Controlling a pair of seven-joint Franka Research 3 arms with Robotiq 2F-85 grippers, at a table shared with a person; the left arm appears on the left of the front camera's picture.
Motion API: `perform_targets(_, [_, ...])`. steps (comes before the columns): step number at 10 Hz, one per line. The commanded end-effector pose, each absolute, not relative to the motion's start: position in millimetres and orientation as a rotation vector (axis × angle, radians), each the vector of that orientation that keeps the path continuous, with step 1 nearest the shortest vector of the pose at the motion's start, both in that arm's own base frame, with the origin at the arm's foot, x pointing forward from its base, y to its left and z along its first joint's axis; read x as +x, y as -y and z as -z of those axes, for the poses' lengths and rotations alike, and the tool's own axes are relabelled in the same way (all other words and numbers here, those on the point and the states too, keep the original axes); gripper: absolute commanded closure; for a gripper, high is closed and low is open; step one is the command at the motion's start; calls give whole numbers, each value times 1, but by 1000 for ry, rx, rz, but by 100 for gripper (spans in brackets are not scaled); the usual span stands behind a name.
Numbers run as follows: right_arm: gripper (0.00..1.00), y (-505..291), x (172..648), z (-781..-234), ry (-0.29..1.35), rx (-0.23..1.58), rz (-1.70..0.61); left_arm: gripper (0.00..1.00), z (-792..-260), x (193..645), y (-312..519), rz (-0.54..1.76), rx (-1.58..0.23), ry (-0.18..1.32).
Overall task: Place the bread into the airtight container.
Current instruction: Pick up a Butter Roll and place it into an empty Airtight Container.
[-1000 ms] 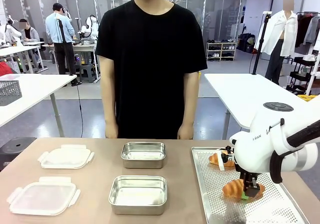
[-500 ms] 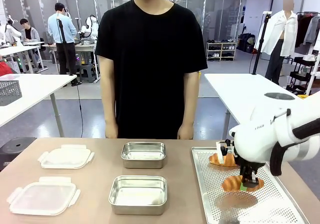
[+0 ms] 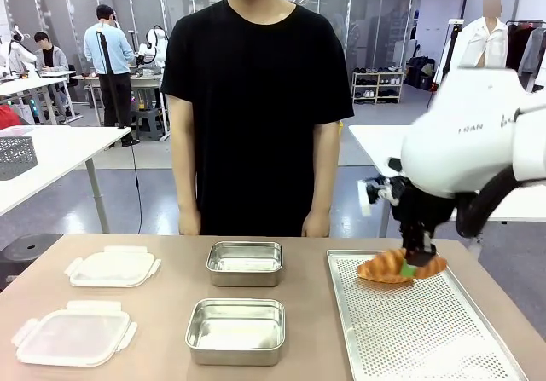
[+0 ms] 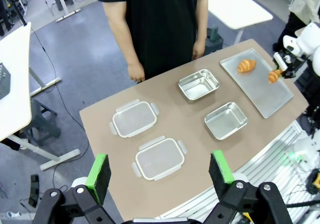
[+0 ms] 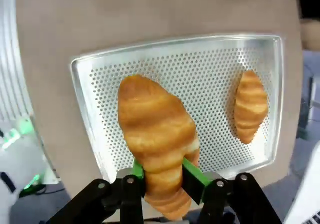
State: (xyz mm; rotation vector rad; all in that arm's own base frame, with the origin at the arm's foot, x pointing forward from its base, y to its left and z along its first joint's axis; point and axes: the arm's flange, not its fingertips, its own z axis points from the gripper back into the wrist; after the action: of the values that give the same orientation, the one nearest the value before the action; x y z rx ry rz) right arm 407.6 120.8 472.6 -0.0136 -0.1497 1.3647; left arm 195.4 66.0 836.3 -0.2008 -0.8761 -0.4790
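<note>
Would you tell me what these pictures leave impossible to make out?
Front view: the right tool's green pads, partly hidden by the held croissant; the tray's near corners, cut off by the bottom edge.
Left wrist view: the grip itself, too small.
Right wrist view: the tray beneath the held croissant.

- front view: the held bread covers part of the right gripper's green pads.
- the held bread [image 3: 429, 265] overlaps the second bread [image 3: 375, 270], and where one ends is unclear.
- the tray [image 3: 426, 334] has its near right corner cut off by the bottom edge.
- right wrist view: the held bread hides the inner faces of the green pads [image 5: 194, 178].
- left wrist view: both breads are too small for detail.
</note>
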Motion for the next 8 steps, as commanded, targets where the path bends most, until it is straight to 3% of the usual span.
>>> perform_targets(1, [70, -175, 409, -487, 137, -67, -1334, 0, -839, 196, -66, 479, -198, 878])
perform_targets(8, [70, -353, 385, -470, 125, 1, -1324, 0, -839, 196, -66, 479, -198, 878])
